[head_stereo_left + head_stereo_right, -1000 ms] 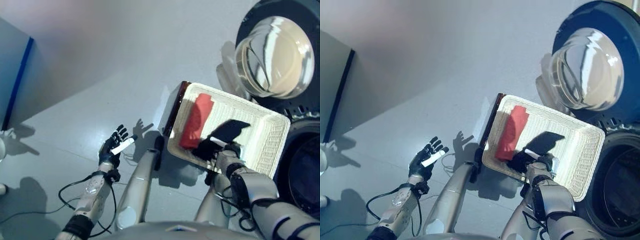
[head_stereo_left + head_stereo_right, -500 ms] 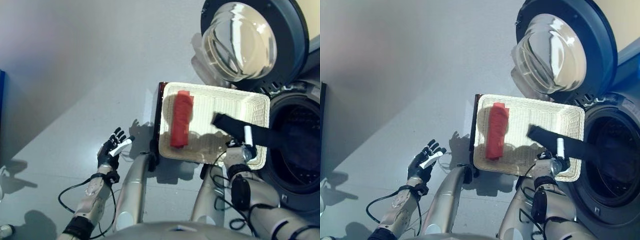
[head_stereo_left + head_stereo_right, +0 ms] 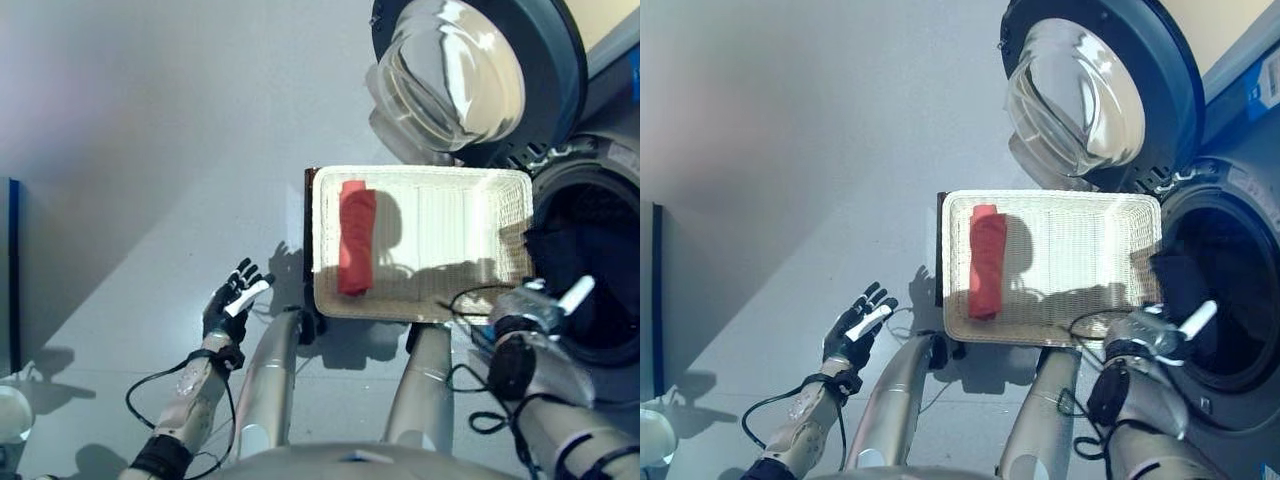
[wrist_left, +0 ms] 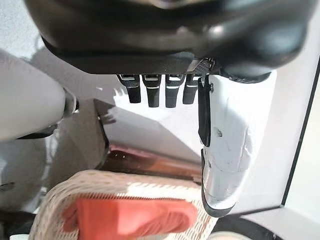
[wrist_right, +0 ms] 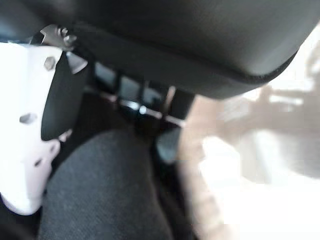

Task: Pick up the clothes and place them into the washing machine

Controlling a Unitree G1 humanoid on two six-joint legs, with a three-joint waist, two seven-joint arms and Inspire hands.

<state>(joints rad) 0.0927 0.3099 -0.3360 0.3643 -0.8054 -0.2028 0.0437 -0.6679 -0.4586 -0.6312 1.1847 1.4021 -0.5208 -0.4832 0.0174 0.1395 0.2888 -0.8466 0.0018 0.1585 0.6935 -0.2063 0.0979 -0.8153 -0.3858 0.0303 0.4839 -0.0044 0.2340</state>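
Floor [image 3: 150,150] at far left, bare and grey, with the left hand [image 3: 232,305] hanging over it, fingers straight and spread, holding nothing and well apart from the work. Next comes the basket [image 3: 520,182], a white wicker tray just in front of the machine, with one red cloth [image 3: 355,237] lying rolled along its left side — untouched. Above the basket the round glass door [image 3: 455,75] stands swung open. At far right, the right hand [image 3: 540,308] reaches toward the washer [image 3: 605,170], and a dark cloth [image 3: 560,245] hangs at the mouth of the drum beside it; the right wrist view shows dark fabric close under the palm, and the fingers are still clenched on it. Judged progress: about halfway — the dark piece is at or just inside the drum, and the red one remains to be fetched.
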